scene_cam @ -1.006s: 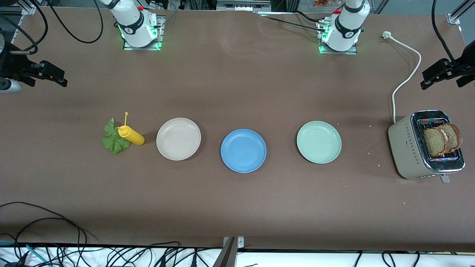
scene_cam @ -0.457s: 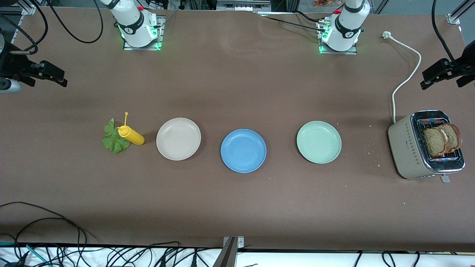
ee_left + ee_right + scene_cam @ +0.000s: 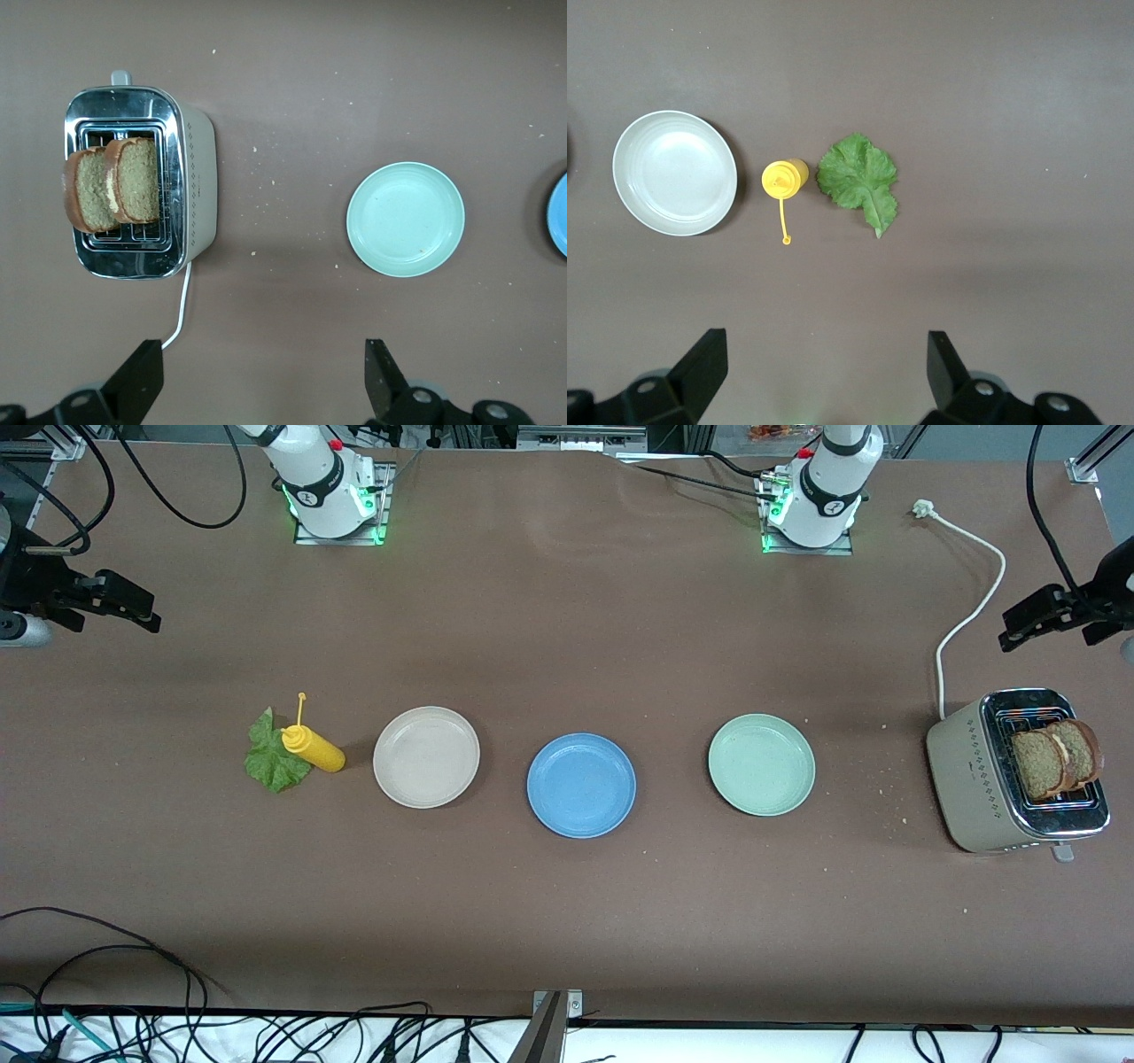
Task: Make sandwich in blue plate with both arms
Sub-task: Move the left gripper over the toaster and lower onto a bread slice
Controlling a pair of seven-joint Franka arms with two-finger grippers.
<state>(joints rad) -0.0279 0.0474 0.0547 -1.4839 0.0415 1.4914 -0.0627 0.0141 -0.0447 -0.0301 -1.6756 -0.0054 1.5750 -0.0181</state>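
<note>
The blue plate [image 3: 581, 785] sits bare at the table's middle. No put-together sandwich shows. Two brown bread slices [image 3: 1054, 760] [image 3: 111, 181] stand upright in the toaster at the left arm's end. A green lettuce leaf [image 3: 270, 757] [image 3: 859, 177] lies flat on the table at the right arm's end. My left gripper [image 3: 1028, 615] [image 3: 262, 363] hangs open and holds nothing, high over the table beside the toaster's cable. My right gripper [image 3: 124, 602] [image 3: 824, 350] hangs open and holds nothing, high over the table at its own end.
A yellow squeeze bottle [image 3: 312, 748] [image 3: 784, 177] stands against the leaf. A beige plate [image 3: 426, 757] [image 3: 675, 173] and a mint-green plate [image 3: 761, 764] [image 3: 406, 219] flank the blue one. The toaster [image 3: 974, 779] trails a white cable [image 3: 970, 615]. Crumbs lie near it.
The left gripper has shifted slightly toward the toaster. Nothing else has moved.
</note>
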